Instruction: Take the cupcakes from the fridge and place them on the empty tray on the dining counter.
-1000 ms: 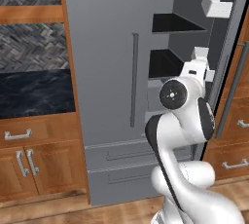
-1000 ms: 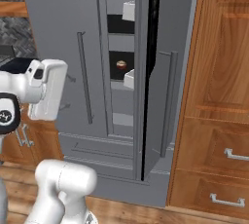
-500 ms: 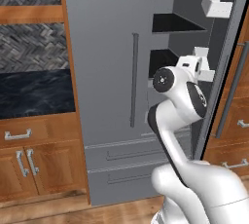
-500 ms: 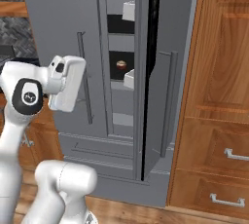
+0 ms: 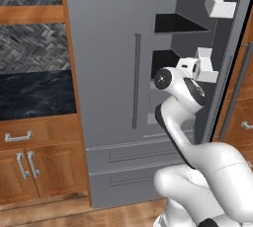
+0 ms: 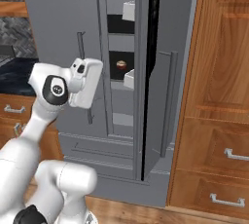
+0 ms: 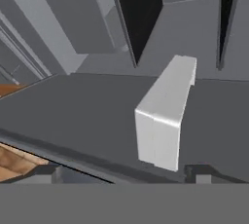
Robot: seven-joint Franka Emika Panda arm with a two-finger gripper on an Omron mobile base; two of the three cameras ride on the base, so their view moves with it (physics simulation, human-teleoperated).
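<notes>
Grey steel fills most of what we see: the fridge (image 5: 113,83) stands with its left door shut and its right door (image 6: 168,72) swung open, the long bar handle (image 5: 136,80) running down the closed door. From the right base view, we look through the gap onto black shelves, and on the middle shelf sits one cupcake (image 6: 121,65), pale top over a dark wrapper, just behind a white bin (image 6: 129,78). We cannot tell whether a second cupcake lies beside it. Another white bin (image 5: 220,5) hangs higher on the open door, and the lower one sits at the level of the hand.

Our arm rises in front of the lower drawers (image 5: 133,164), its wrist bent toward the opening. The gripper (image 6: 87,83) is held up beside the closed door's edge, well apart from the cupcake. In the hand view its two dark tips (image 7: 197,172) peek up at the bottom, spread apart with nothing between them, and a white bin (image 7: 165,111) on the grey door panel lies just ahead of them.

Wooden cabinets (image 6: 219,96) flank the fridge on the right, and more wood with a dark marbled counter (image 5: 34,95) on the left.
</notes>
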